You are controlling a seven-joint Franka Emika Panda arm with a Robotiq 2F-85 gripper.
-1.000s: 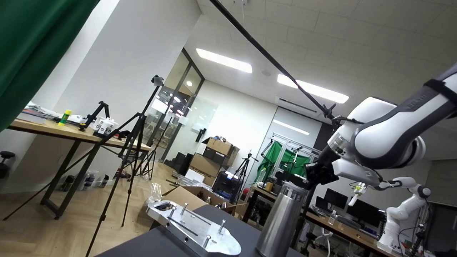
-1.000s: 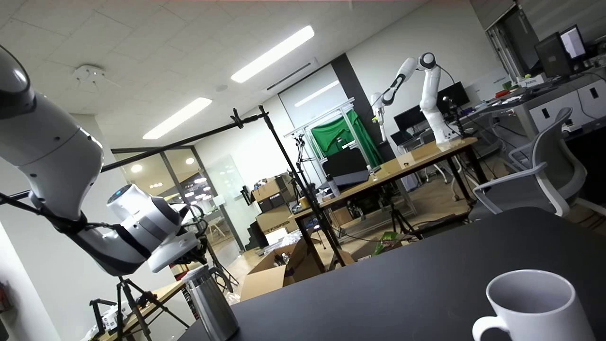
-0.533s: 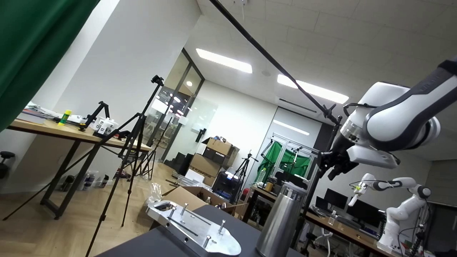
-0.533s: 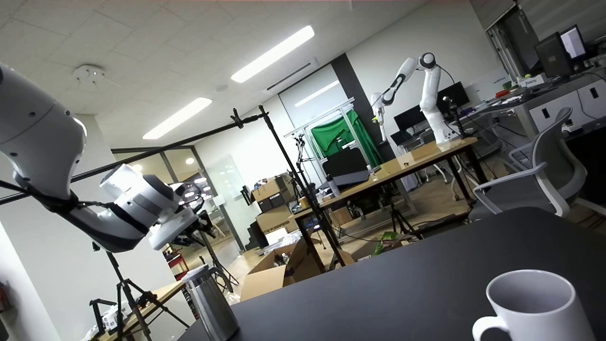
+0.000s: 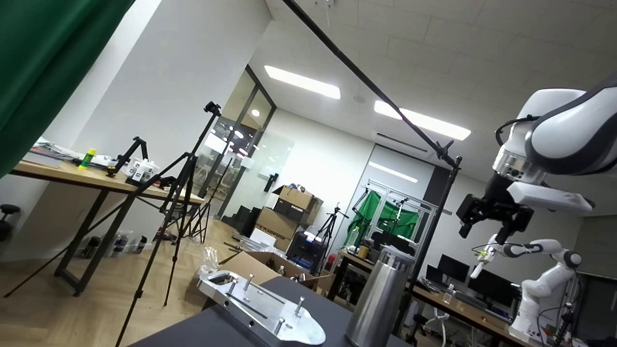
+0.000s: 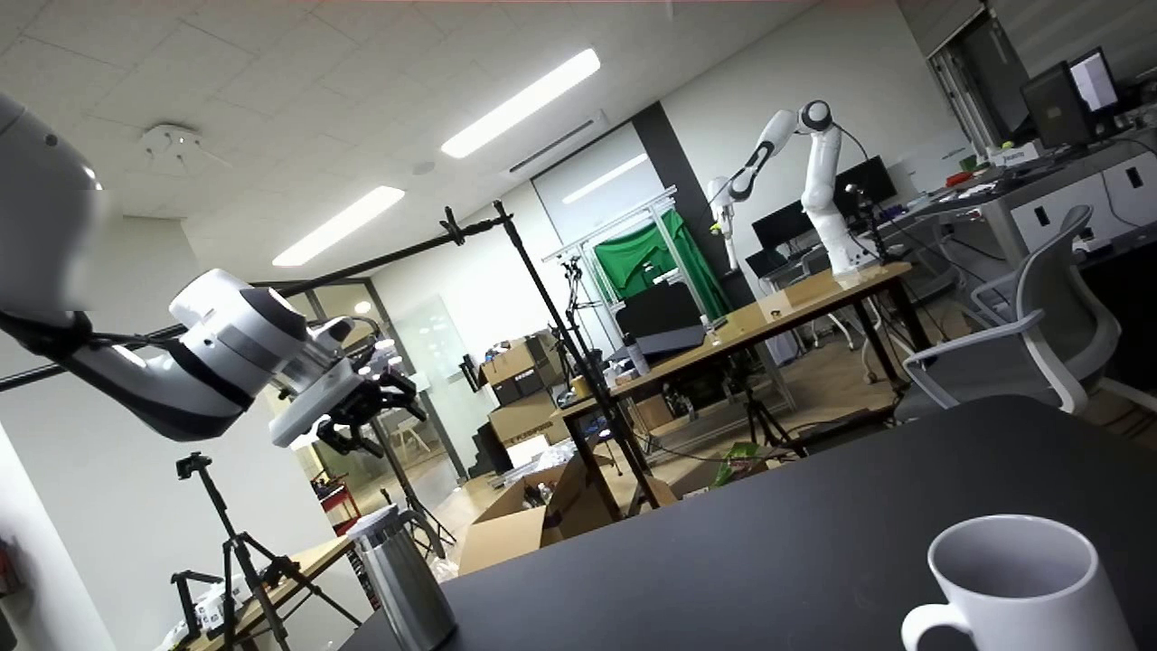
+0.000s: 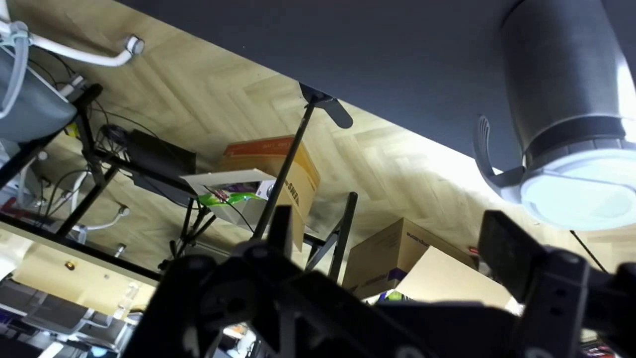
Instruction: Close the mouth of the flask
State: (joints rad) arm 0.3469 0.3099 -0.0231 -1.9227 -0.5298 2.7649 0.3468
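Observation:
The flask point(image 5: 378, 303), a tall silver-grey metal cylinder with a curved side handle, stands upright on the dark table in both exterior views. In the wrist view the flask point(image 7: 559, 69) reaches in from the upper right, and a pale round cover with a seam lies over its mouth point(image 7: 579, 196). My gripper point(image 5: 483, 233) hangs above the flask and apart from it, its jaws spread wide with nothing held. In an exterior view the gripper point(image 6: 398, 432) is also over the flask point(image 6: 407, 588). Its black fingers point(image 7: 512, 253) frame boxes and floor in the wrist view.
A flat metal device point(image 5: 262, 306) with upright bolts lies beside the flask. On the dark table point(image 6: 723, 542) a white mug point(image 6: 1039, 624) sits near the front. Black tripods point(image 5: 183, 183) and an open cardboard box point(image 6: 506, 538) stand beyond the table's edge.
My gripper has risen from close to the flask's top and drawn away from it. Its jaws have spread from shut to wide. The flask stays in place.

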